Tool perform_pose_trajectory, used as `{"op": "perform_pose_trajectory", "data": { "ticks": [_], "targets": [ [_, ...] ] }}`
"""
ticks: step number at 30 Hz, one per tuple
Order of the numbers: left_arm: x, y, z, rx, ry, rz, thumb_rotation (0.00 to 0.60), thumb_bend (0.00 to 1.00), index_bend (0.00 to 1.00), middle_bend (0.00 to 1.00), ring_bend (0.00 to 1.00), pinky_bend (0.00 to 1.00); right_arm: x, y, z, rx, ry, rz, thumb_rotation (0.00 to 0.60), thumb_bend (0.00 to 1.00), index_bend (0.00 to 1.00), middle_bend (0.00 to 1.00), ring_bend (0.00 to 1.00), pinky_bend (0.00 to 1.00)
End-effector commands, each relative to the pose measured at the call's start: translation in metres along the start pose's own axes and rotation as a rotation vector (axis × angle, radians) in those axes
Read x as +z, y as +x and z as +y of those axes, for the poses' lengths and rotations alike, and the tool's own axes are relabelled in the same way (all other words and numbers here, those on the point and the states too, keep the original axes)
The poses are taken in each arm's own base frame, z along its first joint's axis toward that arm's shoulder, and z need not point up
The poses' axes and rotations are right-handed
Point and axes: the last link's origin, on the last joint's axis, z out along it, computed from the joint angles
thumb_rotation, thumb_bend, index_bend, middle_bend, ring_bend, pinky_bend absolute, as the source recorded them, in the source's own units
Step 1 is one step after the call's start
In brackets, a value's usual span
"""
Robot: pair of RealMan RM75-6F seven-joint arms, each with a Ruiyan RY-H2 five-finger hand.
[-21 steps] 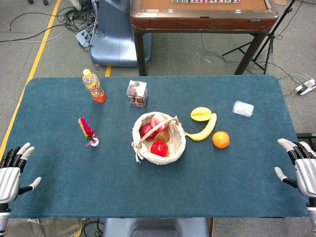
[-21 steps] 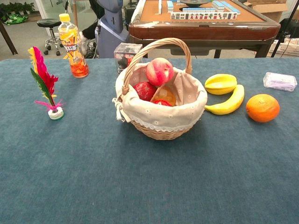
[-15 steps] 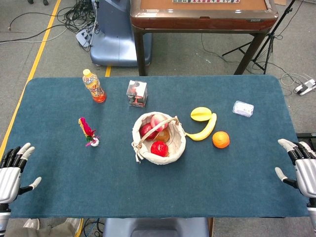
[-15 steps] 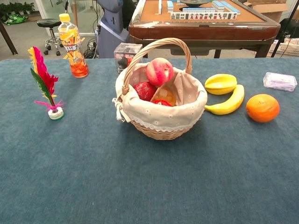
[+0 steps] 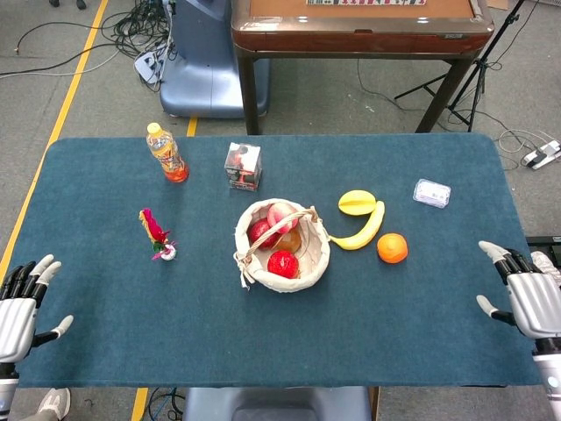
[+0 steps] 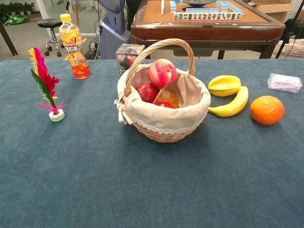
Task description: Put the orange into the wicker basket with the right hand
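The orange [image 5: 392,248] [image 6: 266,109] lies on the blue table, right of the banana. The wicker basket [image 5: 281,245] [image 6: 164,124] stands in the middle with a cloth lining, a peach and red fruit inside. My right hand [image 5: 523,296] hovers at the table's right front edge, fingers spread and empty, well to the right of the orange. At the left front corner my left hand [image 5: 21,303] is open with nothing in it. Neither hand shows in the chest view.
A banana [image 5: 360,231] and a yellow fruit [image 5: 356,202] lie between basket and orange. A clear packet [image 5: 431,193] sits back right. A drink bottle [image 5: 166,153], a small box [image 5: 243,166] and a feather shuttlecock [image 5: 157,234] stand on the left half.
My right hand has shifted a little left and inward over the table edge. The left hand and all objects stay where they were.
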Motion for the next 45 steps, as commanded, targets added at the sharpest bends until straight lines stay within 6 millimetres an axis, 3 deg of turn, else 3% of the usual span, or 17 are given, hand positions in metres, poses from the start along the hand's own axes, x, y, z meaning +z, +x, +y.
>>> {"op": "perform_pose_trajectory", "data": {
  "ticks": [1,8,17,23,29,45],
  "targets": [
    [-0.001,0.000,0.000,0.002,-0.001,0.000,0.600,0.22,0.13,0.04,0.02,0.02,0.035,0.002,-0.012,-0.015,0.032,-0.057,0.600,0.19,0.06,0.14,0.13,0.39],
    [-0.003,0.001,0.000,0.002,0.007,0.002,0.600,0.22,0.13,0.04,0.02,0.02,0.085,-0.012,-0.039,-0.056,0.082,-0.140,0.600,0.13,0.03,0.08,0.09,0.35],
    [-0.004,0.001,0.000,0.008,0.011,-0.001,0.600,0.22,0.13,0.04,0.02,0.02,0.123,-0.041,-0.067,-0.114,0.103,-0.223,0.600,0.03,0.00,0.01,0.05,0.32],
    [-0.004,0.000,0.000,0.011,0.011,-0.002,0.600,0.22,0.13,0.04,0.02,0.02,0.142,-0.058,-0.075,-0.133,0.096,-0.245,0.600,0.03,0.12,0.09,0.05,0.32],
    [-0.005,0.001,-0.001,0.010,0.016,-0.001,0.600,0.22,0.13,0.04,0.02,0.02,0.155,-0.071,-0.085,-0.143,0.098,-0.268,0.600,0.05,0.14,0.21,0.07,0.32],
    [-0.006,0.000,-0.005,0.011,0.024,-0.005,0.600,0.22,0.13,0.04,0.02,0.02,0.167,-0.099,-0.094,-0.177,0.091,-0.325,0.600,0.08,0.17,0.22,0.11,0.32]
  ]
}}
